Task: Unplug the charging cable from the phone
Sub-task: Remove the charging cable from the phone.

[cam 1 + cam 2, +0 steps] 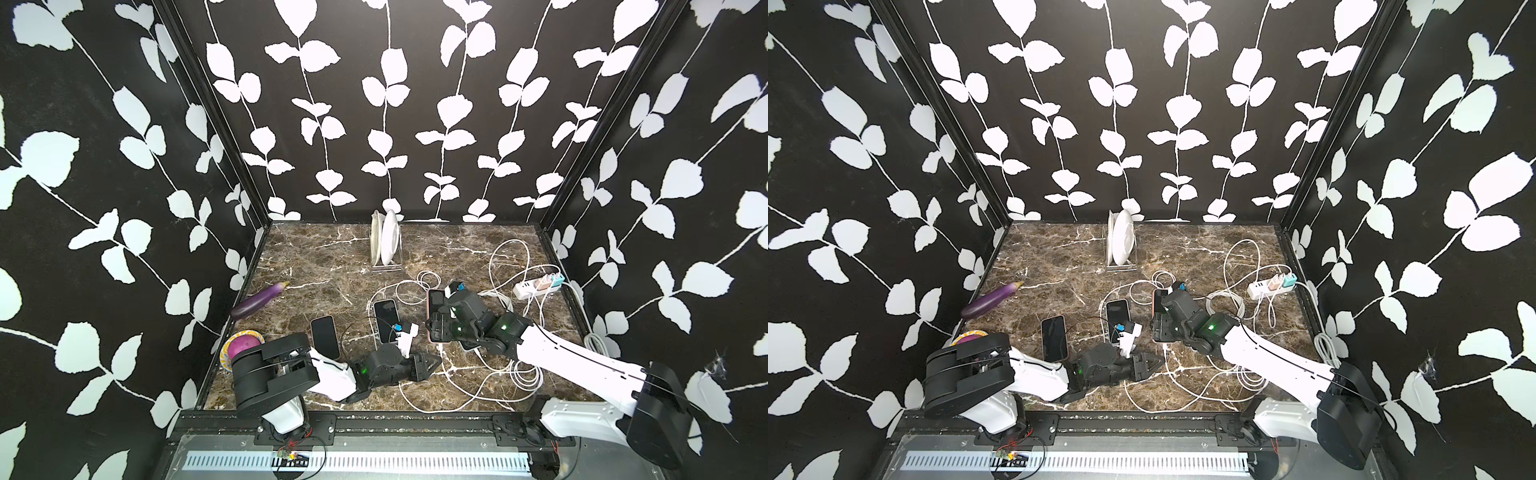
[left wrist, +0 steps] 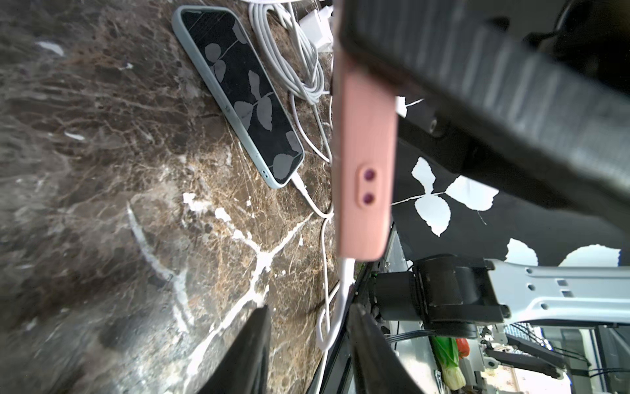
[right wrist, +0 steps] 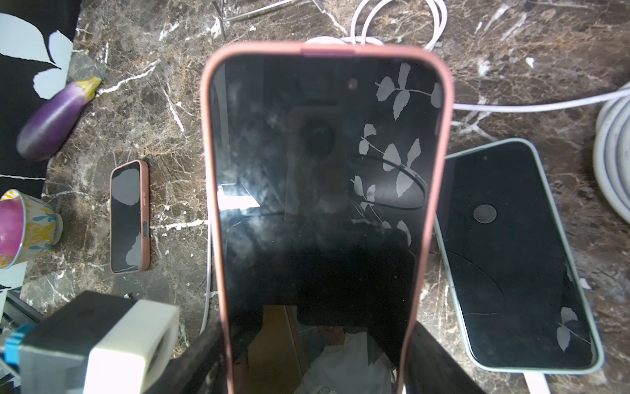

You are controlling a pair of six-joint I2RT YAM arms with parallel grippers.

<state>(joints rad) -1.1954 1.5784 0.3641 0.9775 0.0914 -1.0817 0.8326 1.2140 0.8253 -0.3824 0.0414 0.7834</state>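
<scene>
A phone [image 1: 434, 301] [image 1: 1158, 300] in a pink case is lifted off the marble with my right gripper [image 1: 436, 329] [image 3: 318, 332] shut across its width; its dark screen [image 3: 320, 177] fills the right wrist view. A white charging cable [image 2: 345, 273] [image 1: 446, 357] is plugged into the phone's lower end and hangs to the tabletop. My left gripper [image 1: 432, 365] [image 2: 308, 307] lies low just below that end. Its jaws stand apart with the cable running between them, close to one finger [image 2: 361, 327] but not pinched.
A grey-cased phone [image 1: 386, 318] [image 2: 245, 99] with its own cable lies to the right and another pink-cased phone [image 1: 325, 336] to the left. Looped white cables [image 1: 511, 291] run to a power strip [image 1: 538, 286]. Also here: an eggplant [image 1: 259, 300], a bowl [image 1: 241, 347], a plate rack [image 1: 386, 245].
</scene>
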